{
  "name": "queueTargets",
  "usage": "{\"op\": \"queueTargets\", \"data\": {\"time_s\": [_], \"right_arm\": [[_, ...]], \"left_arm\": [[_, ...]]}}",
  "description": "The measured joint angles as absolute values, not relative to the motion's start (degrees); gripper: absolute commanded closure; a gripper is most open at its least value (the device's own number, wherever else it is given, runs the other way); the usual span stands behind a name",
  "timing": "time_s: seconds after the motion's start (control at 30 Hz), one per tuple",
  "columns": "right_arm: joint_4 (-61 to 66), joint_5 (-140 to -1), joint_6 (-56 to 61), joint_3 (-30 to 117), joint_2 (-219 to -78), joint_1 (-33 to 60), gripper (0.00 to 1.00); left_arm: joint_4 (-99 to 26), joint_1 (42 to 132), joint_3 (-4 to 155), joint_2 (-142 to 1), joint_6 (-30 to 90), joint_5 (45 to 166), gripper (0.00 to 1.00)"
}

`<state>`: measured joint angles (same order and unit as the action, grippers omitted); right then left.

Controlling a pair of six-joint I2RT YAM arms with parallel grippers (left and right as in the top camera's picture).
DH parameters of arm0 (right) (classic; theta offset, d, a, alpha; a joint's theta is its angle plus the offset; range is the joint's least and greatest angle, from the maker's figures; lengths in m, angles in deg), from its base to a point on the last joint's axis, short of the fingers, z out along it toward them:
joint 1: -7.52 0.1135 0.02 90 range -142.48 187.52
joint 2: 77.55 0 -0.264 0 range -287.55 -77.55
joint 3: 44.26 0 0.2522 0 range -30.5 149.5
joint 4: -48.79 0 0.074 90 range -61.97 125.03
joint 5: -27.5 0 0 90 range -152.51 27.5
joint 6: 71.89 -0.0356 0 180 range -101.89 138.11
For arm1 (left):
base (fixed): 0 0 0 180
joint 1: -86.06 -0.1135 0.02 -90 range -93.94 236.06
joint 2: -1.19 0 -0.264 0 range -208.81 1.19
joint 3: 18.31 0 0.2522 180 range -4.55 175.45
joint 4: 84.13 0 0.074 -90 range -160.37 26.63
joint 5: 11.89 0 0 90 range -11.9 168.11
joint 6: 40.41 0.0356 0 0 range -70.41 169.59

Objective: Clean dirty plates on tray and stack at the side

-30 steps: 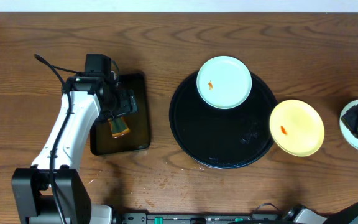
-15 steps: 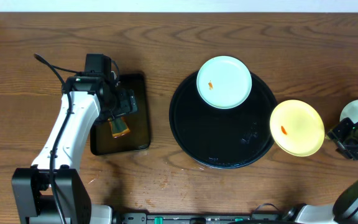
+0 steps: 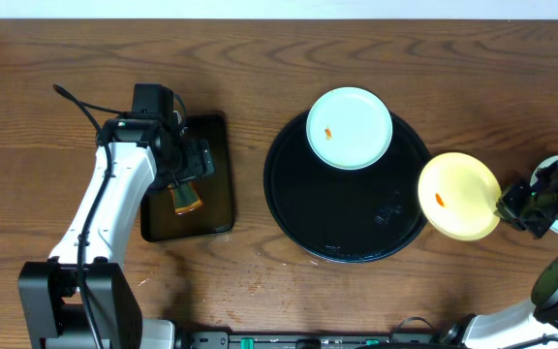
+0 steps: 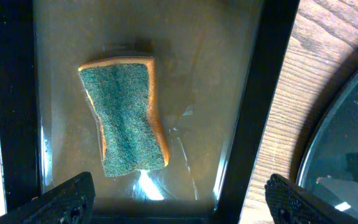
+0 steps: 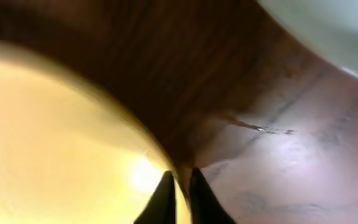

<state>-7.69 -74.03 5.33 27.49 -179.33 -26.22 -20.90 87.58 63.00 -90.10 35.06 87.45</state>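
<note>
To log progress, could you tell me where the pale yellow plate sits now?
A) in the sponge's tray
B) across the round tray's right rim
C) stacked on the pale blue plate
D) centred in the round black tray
B: overhead, the yellow plate overlaps the round black tray at its right rim and juts over the table, the right end effector at its outer edge.
</note>
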Motion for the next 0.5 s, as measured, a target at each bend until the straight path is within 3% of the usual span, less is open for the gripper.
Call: {"op": "queueTargets", "data": {"time_s": [0.23, 0.5], "right_arm": [[-5.00, -76.40, 5.77, 25.92, -179.02, -23.73, 0.99], [-7.07, -76.09, 6.91, 24.87, -173.38, -12.91, 0.99]], "left_arm": [[-20.90, 87.58, 63.00, -90.10, 35.06, 87.45, 0.11], [-20.90, 87.58, 63.00, -90.10, 35.06, 87.45, 0.11]]}}
